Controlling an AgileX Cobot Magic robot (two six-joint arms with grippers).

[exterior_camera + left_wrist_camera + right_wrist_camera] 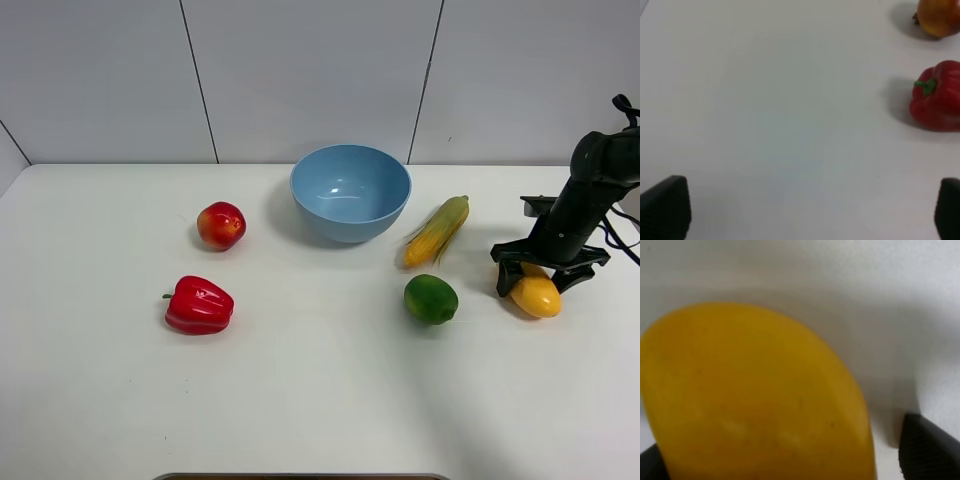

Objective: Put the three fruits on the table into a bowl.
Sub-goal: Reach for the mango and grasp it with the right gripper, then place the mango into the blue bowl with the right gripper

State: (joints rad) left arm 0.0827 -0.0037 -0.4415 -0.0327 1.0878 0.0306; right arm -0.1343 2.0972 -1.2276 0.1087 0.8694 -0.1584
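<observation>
**Mango lies between your right jaws, not yet pinched; the bowl is off toward the left arm**

Your left jaws stand spread wide over the bare white surface (790, 125) and hold nothing. Only their two black fingertips (665, 207) show, and only in the left wrist view; the exterior view leaves this arm out altogether. Beyond them and off to one side, well apart, lie the round red apple with a yellow blush (221, 224) and the glossy red bell pepper (199, 305), which is not yours to move.

Further right stands the round, deep, light blue bowl (345, 230), empty. Between it and your right jaws lie the yellow corn cob with green husk (437, 230) and the round green lime (431, 299).

Your right jaws are down at the surface, spread on either side of the elongated yellow-orange mango (537, 296). Its long axis seems to run across their closing line, so they should meet its narrow flanks. The right wrist view adds what the exterior cannot: a strip of white shows between the fruit and one black pad (930, 450). The other pad is barely in view, so contact there cannot be told.

From these jaws the bowl lies well away, past the lime and corn.
</observation>
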